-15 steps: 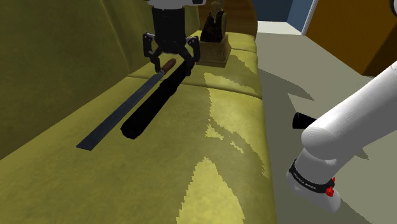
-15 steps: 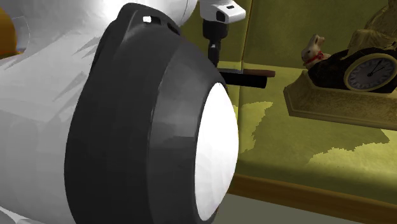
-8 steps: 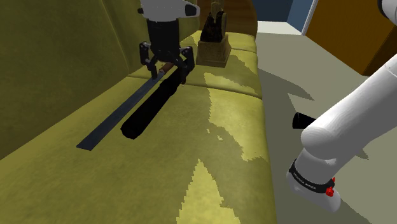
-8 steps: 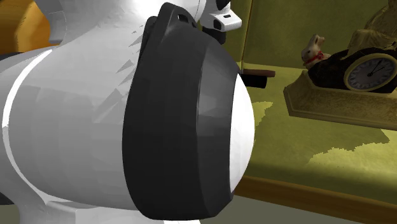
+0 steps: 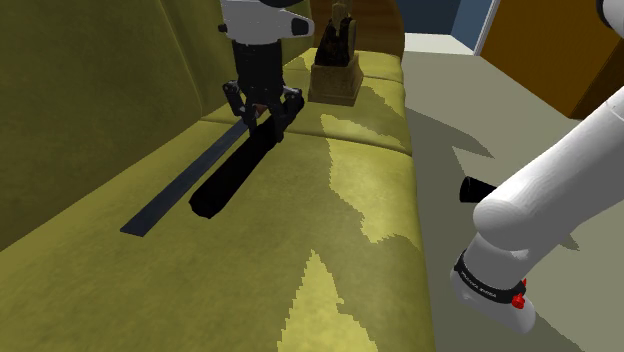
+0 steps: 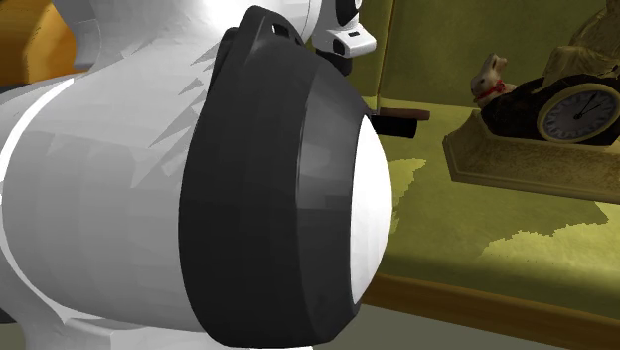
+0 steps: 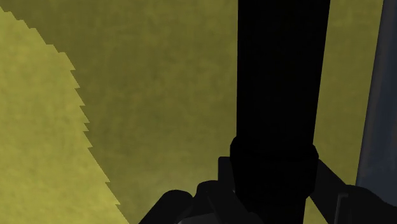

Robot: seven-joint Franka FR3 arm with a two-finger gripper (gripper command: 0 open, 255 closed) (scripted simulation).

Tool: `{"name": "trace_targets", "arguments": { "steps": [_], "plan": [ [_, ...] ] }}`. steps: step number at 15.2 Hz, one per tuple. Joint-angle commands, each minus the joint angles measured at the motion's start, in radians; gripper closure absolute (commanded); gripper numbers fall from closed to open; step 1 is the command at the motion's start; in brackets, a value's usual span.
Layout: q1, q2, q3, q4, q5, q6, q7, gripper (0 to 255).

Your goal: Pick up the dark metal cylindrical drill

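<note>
The drill [image 5: 233, 172] is a long black cylinder lying on the olive sofa seat [image 5: 350, 200], running away from the shoulder camera. My gripper [image 5: 262, 112] stands straight down over its far end, shut on it, and the drill still rests on the cushion. In the wrist view the black barrel [image 7: 283, 83] runs away from the gripper [image 7: 273, 181], with a finger [image 7: 332, 191] pressed against each side. In the second exterior view the drill's black end [image 6: 404, 118] pokes out past the big arm joint [image 6: 268, 199].
A flat dark blue-grey strip [image 5: 180, 185] lies alongside the drill, toward the sofa back. A mantel clock on a base [image 5: 338, 62] stands just beyond the gripper; the second exterior view shows its dial [image 6: 576, 111] and a rabbit figure [image 6: 487, 77]. The seat's front edge drops to grey floor [image 5: 470, 110].
The gripper has come down over the drill's far end and its fingers have gone from wide apart to shut on the barrel. The drill has not moved.
</note>
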Motion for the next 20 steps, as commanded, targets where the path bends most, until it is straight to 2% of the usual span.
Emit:
{"name": "trace_targets", "arguments": {
  "steps": [1,5,20],
  "plan": [
    [0.000,0.000,0.000,-0.001,0.000,0.000,0.000,255],
    [0.000,0.001,0.000,0.000,-0.001,0.000,0.000,255],
    [-0.015,0.070,0.018,0.255,-0.050,-0.205,0.034,255]
  ]
}}
